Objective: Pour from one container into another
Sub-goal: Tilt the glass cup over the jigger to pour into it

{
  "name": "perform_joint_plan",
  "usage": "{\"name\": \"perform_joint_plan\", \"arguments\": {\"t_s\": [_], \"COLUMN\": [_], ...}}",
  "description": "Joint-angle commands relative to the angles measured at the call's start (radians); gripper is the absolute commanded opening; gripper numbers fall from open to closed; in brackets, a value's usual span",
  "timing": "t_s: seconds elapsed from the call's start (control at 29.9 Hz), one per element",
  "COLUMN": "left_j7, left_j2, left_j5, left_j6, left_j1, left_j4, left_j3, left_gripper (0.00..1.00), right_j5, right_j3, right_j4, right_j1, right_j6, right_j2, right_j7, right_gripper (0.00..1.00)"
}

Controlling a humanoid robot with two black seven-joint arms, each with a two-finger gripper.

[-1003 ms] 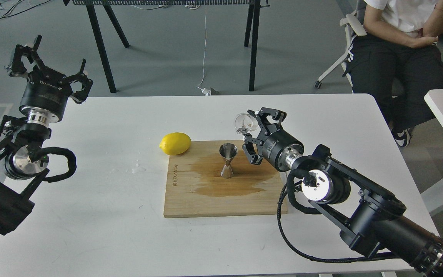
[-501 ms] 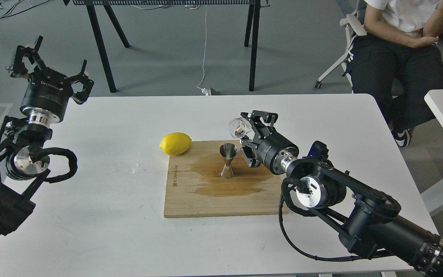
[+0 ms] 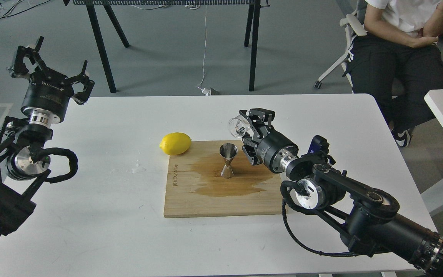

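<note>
The steel jigger (image 3: 227, 160) stands upright on the wooden board (image 3: 206, 200), in the middle of a wet brown stain. My right gripper (image 3: 245, 129) is shut on the tiny clear glass cup (image 3: 237, 127), which lies tipped on its side with its mouth facing left, held just above and to the right of the jigger's mouth. My left gripper (image 3: 48, 61) hangs open and empty above the table's far left corner, well away from both containers.
A yellow lemon (image 3: 175, 143) rests at the board's back left corner. A few drops (image 3: 138, 168) sit on the white table (image 3: 90, 215) left of the board. A seated person (image 3: 402, 46) is beyond the table's far right corner.
My right gripper carried the tipped glass cup leftward and slightly down, closer to the jigger's mouth. The left arm stayed still.
</note>
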Motion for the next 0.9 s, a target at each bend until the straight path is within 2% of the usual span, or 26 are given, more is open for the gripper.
{"name": "perform_joint_plan", "arguments": {"t_s": [0.0,0.87], "left_j7": [0.0,-0.002], "left_j2": [0.0,0.0], "left_j5": [0.0,0.0], "left_j6": [0.0,-0.003], "left_j1": [0.0,0.005], "left_j4": [0.0,0.003], "left_j3": [0.0,-0.001], "left_gripper": [1.0,1.0], "right_j5": [-0.029,-0.094], "right_j3": [-0.005,-0.048], "right_j4": [-0.018,-0.032], "right_j1": [-0.002,0.023], "right_j6": [0.0,-0.012], "right_j2": [0.006,0.026], "right_j7": [0.002,0.004], "right_gripper": [0.39,0.39]}}
